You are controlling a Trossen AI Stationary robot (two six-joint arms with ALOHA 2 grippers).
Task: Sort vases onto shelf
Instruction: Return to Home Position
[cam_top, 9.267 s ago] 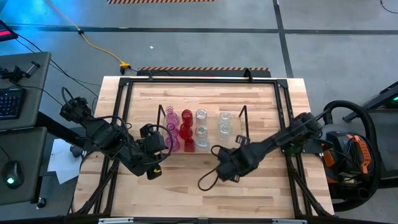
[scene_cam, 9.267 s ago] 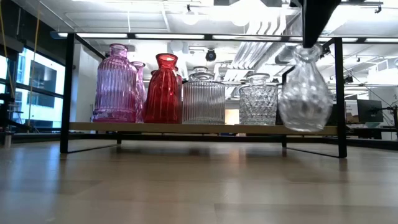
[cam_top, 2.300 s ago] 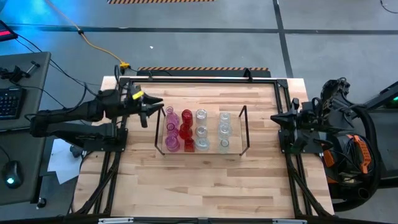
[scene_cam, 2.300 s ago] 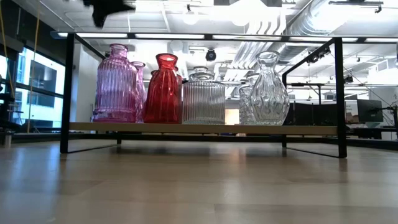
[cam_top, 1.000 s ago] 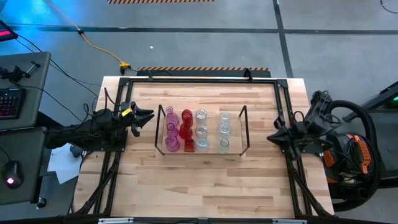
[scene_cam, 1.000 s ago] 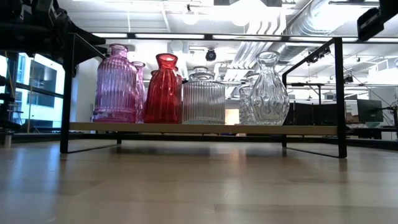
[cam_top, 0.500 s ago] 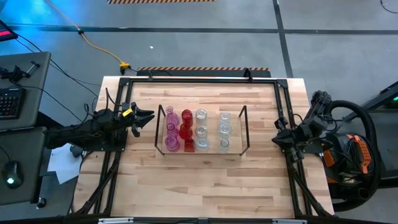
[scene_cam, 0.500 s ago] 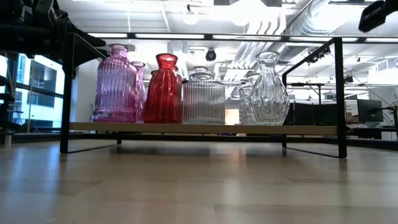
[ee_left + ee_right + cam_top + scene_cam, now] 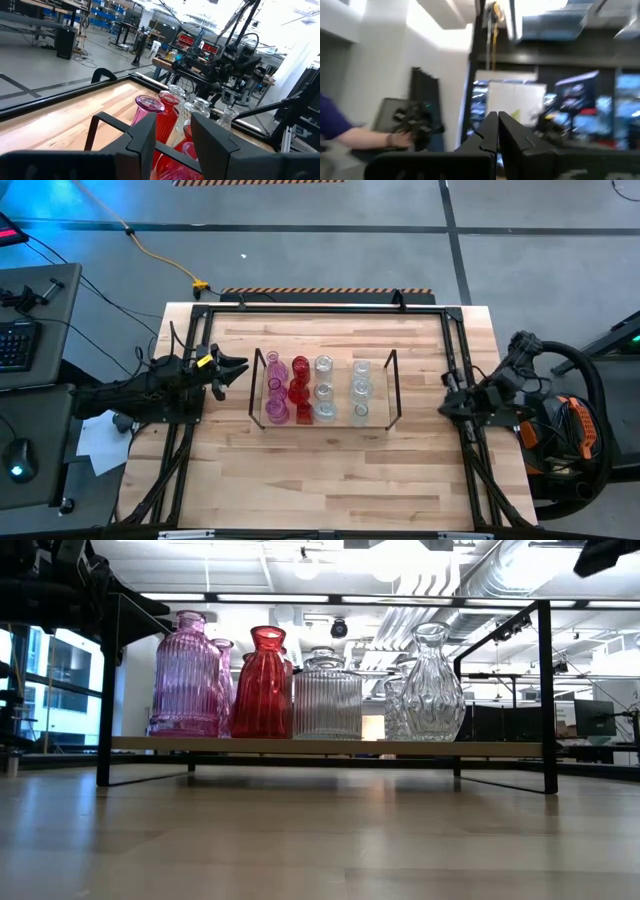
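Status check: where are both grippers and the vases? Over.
Left gripper open, left edge of table, beside shelf. Right gripper shut, right edge, empty. Vases all on shelf: pink, red, clear columns. Nothing in the way.

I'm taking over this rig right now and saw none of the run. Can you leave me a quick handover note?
Left gripper: jaws open, empty, just off the left end of the shelf.
Right gripper: jaws shut on nothing, at the right edge of the table.
All vases in view stand on the shelf, grouped pink, red, clear.
Done: sorting looks complete.
Left: likely just the return to home.
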